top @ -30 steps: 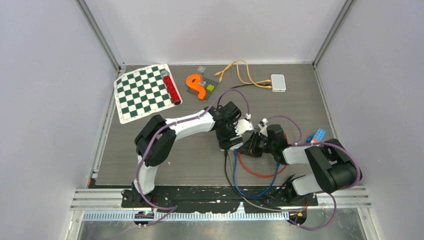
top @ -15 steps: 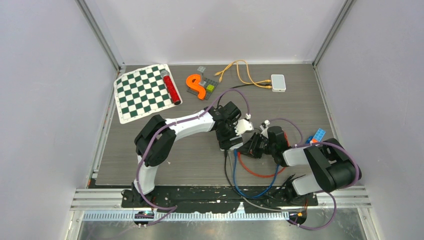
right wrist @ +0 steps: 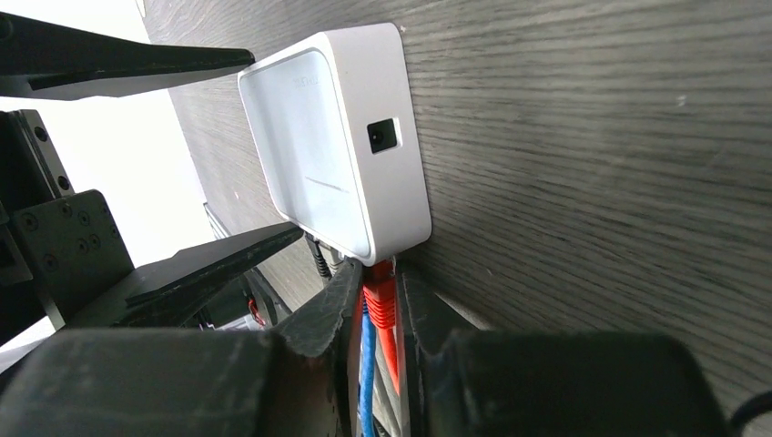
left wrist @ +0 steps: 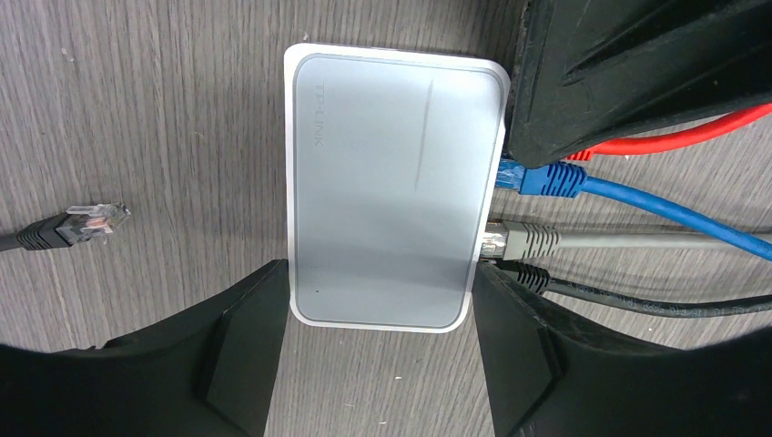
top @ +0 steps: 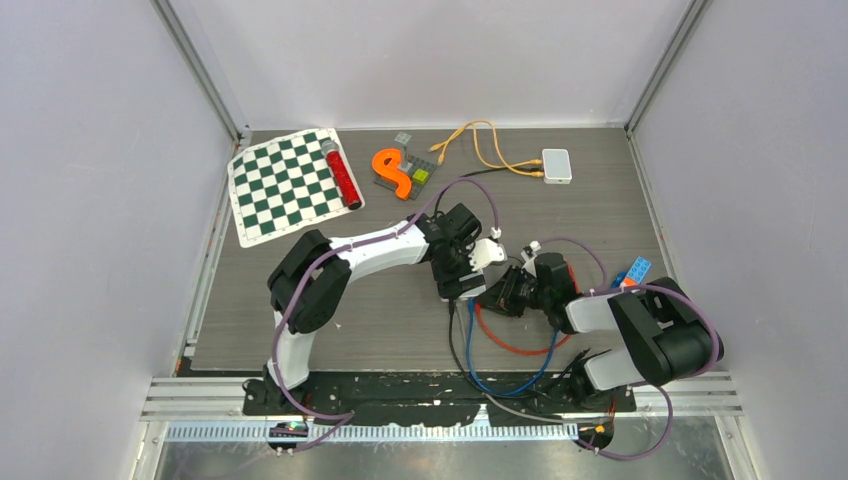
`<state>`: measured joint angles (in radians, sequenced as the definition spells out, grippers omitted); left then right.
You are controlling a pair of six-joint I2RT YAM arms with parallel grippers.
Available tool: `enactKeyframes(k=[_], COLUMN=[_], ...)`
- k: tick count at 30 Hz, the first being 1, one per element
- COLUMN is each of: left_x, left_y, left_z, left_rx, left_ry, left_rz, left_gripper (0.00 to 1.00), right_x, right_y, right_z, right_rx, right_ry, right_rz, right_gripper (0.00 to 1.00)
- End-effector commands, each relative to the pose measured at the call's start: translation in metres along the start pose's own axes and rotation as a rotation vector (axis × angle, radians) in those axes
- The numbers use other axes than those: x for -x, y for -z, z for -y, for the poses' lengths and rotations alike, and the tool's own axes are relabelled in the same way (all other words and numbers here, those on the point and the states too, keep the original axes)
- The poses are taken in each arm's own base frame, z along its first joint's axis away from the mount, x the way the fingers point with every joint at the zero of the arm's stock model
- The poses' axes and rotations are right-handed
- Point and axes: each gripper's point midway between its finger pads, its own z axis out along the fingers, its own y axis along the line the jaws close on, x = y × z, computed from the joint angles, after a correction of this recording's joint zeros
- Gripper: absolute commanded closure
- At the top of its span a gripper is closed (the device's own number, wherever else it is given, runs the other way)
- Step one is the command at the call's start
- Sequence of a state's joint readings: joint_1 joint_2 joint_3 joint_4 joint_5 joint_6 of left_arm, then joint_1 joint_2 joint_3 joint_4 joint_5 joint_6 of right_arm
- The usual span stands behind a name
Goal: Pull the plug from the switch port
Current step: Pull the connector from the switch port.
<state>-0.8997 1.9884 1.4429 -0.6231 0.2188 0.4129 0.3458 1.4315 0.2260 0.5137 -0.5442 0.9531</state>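
Right claw (right wrist: 377, 284) kept in place, red plug (right wrist: 380, 308) half hidden, switch (left wrist: 387, 182) clamped

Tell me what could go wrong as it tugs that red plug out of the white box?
The right gripper pinches the red plastic plug right beside the blue plastic plug; a skewed pull might drag that neighbour too. The left gripper clamps only one end of the flat white plastic switch box, so the box may twist or slip free.
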Motion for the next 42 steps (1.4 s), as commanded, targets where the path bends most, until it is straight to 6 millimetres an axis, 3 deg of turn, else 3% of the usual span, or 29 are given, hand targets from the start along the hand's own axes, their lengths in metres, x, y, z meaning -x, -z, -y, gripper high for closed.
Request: enactKeyframes(k=[1,23,33,42], left_x=[-0.022,-0.027,-0.032,-0.036], left_y=[-0.014,-0.019,-0.023,-0.024], left_z=[0.022,0.017,0.015,0.015], left_rx=[-0.092,-0.069,-0.054,-0.053], left_ry=[0.037,0.052,0.067,0.067], left_rz=[-0.058,-0.080,-0.103,-0.108], left_gripper=[0.48,0.49,0.52,0.51], right_x=[-0.005,-0.028,-0.027,-0.041], right_y=[-0.002,0.008,0.010,0.012], right_z=[0.036,0.039,0.025,0.012], right_rx=[-0.145,-0.131,-0.048,0.025], right_ry=[-0.038,0.083,0.072,0.093], right_rz=[0.015,-0.116,-0.083,-0.196], right_gripper=[0.94,0.95,0.95,0.95])
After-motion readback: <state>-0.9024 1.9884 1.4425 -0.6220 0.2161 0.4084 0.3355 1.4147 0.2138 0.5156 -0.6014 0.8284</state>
